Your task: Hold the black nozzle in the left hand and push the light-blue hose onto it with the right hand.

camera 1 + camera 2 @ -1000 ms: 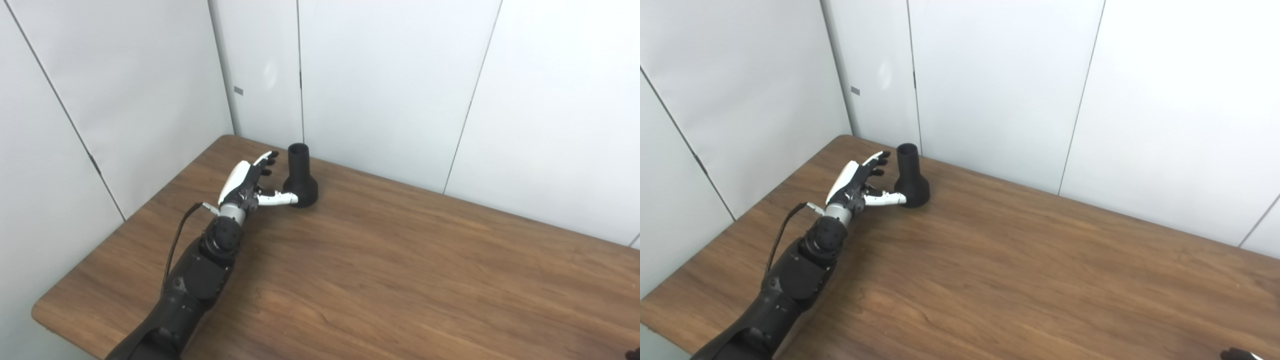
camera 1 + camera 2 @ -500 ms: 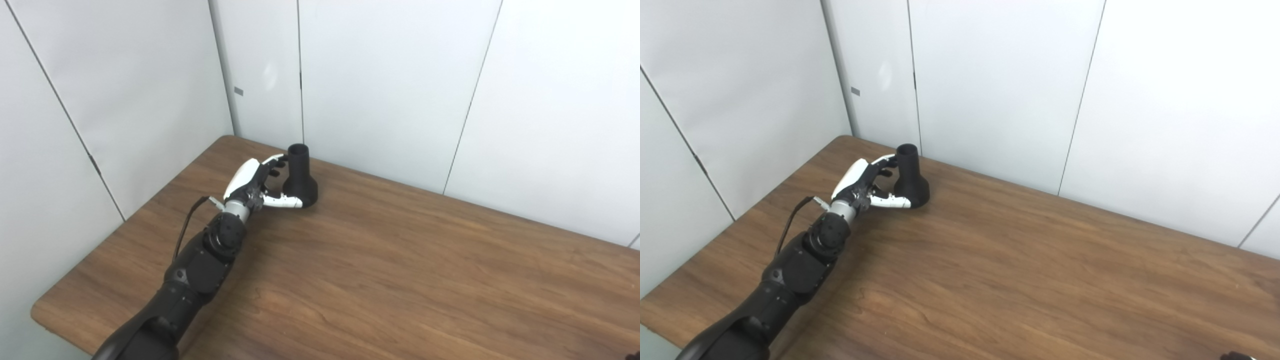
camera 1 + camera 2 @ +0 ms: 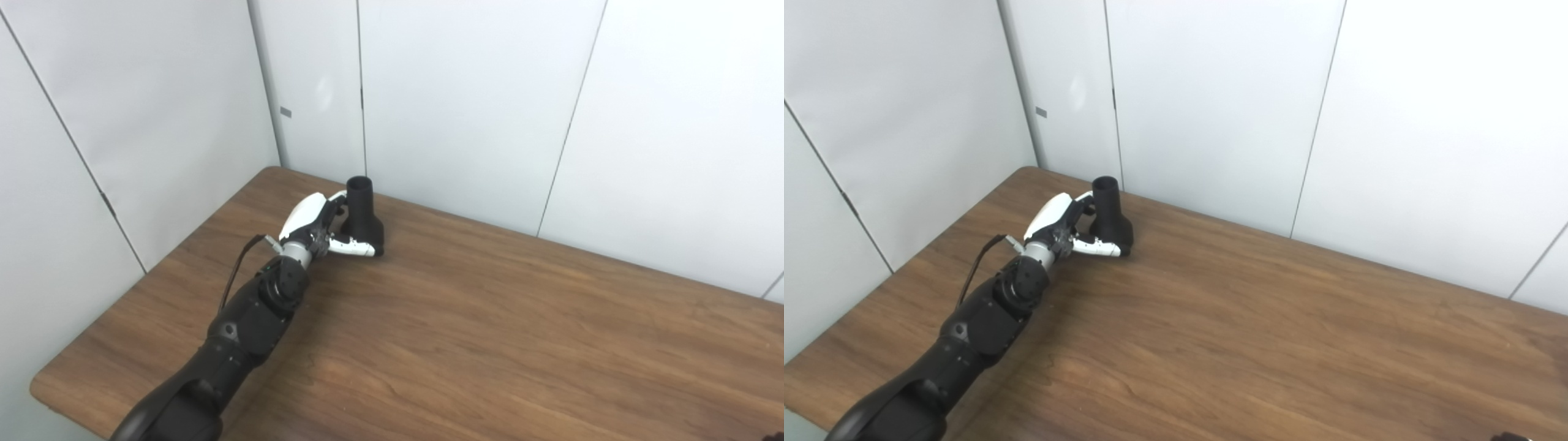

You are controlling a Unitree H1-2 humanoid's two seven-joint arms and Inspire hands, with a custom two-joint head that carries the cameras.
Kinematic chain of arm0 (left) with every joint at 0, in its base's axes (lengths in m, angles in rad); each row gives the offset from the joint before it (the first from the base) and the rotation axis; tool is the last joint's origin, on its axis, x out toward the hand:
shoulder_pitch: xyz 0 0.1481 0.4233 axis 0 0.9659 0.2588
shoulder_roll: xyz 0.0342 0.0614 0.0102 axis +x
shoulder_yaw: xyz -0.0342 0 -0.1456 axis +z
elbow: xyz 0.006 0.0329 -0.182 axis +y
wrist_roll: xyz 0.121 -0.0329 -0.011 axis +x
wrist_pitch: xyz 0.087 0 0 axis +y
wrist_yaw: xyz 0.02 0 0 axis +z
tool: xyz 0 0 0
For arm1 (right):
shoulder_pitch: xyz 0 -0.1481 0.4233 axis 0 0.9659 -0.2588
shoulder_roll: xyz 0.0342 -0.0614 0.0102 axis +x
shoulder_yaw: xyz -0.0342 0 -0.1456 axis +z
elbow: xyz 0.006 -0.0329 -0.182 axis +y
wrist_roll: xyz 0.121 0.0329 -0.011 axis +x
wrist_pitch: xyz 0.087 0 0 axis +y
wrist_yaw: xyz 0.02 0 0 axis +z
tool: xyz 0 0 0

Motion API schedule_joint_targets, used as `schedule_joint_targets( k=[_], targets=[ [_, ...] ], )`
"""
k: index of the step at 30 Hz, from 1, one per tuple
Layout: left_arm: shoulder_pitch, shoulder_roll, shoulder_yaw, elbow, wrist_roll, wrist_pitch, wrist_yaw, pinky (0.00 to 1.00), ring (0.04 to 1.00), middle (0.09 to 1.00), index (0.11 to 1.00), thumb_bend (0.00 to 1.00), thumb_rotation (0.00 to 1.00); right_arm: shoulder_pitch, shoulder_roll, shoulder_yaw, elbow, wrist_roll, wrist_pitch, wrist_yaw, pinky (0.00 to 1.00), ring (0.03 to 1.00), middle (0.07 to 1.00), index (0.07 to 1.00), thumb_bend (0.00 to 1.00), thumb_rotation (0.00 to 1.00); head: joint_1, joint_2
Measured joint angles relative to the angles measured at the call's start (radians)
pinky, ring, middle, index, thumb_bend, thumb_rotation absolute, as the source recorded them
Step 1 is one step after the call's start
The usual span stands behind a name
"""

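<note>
Nozzle (image 3: 364,215), black and upright on the table (image 3: 490,343) left of frame centre, has the left hand (image 3: 317,225) curled around it, fingers closed at the neck and thumb low against the base, so I'd make sure of the grip before lifting; the hose isn't visible.

You will find no legible text, brand, number or sign in either eye view. The small grey tag (image 3: 286,112) on the wall panel (image 3: 153,122) is too small for you to read.
</note>
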Motion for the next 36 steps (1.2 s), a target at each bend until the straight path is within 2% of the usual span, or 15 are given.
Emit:
schedule_joint_targets(
  k=[5,8,12,16,18,22,24,27,30,34,36],
  targets=[
    [-0.014,-0.004,-0.022,0.026,0.033,0.0,0.011,0.6,0.73,0.876,0.881,1.0,0.26,0.001,0.0,0.001,-0.002,-0.001,0.001,0.0,0.52,0.64,0.674,0.632,0.29,0.52,-0.005,0.002],
    [-0.016,-0.004,-0.035,0.028,0.056,0.003,0.025,0.58,0.717,0.882,0.891,1.0,0.26,0.001,0.0,0.001,-0.002,-0.002,0.001,0.0,0.52,0.636,0.673,0.633,0.27,0.51,-0.005,0.002],
    [-0.019,-0.005,-0.044,0.032,0.068,0.005,0.03,0.6,0.737,0.887,0.897,1.0,0.26,0.001,0.0,0.001,-0.002,-0.003,0.001,0.0,0.52,0.639,0.677,0.636,0.27,0.5,-0.005,0.002],
    [-0.022,-0.003,-0.053,0.034,0.087,0.005,0.036,0.48,0.634,0.893,0.894,1.0,0.25,0.001,0.001,0.001,-0.004,-0.003,0.003,0.0,0.51,0.637,0.675,0.634,0.27,0.49,-0.008,0.003],
    [-0.026,0.001,-0.066,0.034,0.104,0.007,0.039,0.45,0.616,0.89,0.891,1.0,0.25,0.001,0.002,0.0,-0.005,-0.003,0.006,-0.001,0.52,0.639,0.676,0.635,0.26,0.48,-0.008,0.003],
    [-0.021,0.001,-0.069,0.034,0.111,-0.003,0.065,0.34,0.48,0.866,0.862,1.0,0.19,0.001,0.003,0.001,-0.005,-0.003,0.006,-0.001,0.52,0.635,0.674,0.633,0.25,0.48,-0.008,0.003],
    [-0.011,-0.001,-0.065,0.034,0.11,-0.014,0.081,0.46,0.635,0.855,0.848,1.0,0.17,0.001,0.003,0.001,-0.007,-0.004,0.008,-0.001,0.52,0.635,0.673,0.633,0.24,0.47,-0.009,0.003],
    [0.001,-0.002,-0.059,0.031,0.104,-0.033,0.087,0.58,0.75,0.863,0.843,1.0,0.14,0.001,0.003,0.001,-0.009,-0.005,0.012,-0.002,0.52,0.634,0.674,0.632,0.25,0.46,-0.009,0.006],
    [0.014,-0.003,-0.055,0.011,0.104,-0.035,0.087,0.59,0.748,0.87,0.856,1.0,0.12,0.001,0.003,0.0,-0.009,-0.001,0.013,-0.001,0.53,0.643,0.681,0.638,0.25,0.47,-0.011,0.009],
    [0.013,-0.005,-0.056,0.016,0.104,-0.037,0.087,0.68,0.787,0.841,0.861,1.0,0.14,0.002,0.003,0.001,-0.011,-0.001,0.014,-0.001,0.52,0.642,0.682,0.642,0.25,0.47,-0.012,0.009],
    [0.012,-0.005,-0.057,0.021,0.104,-0.039,0.086,0.68,0.789,0.845,0.863,1.0,0.14,0.002,0.003,0.001,-0.013,-0.004,0.019,-0.002,0.52,0.64,0.681,0.642,0.26,0.49,-0.012,0.009]
  ],
)
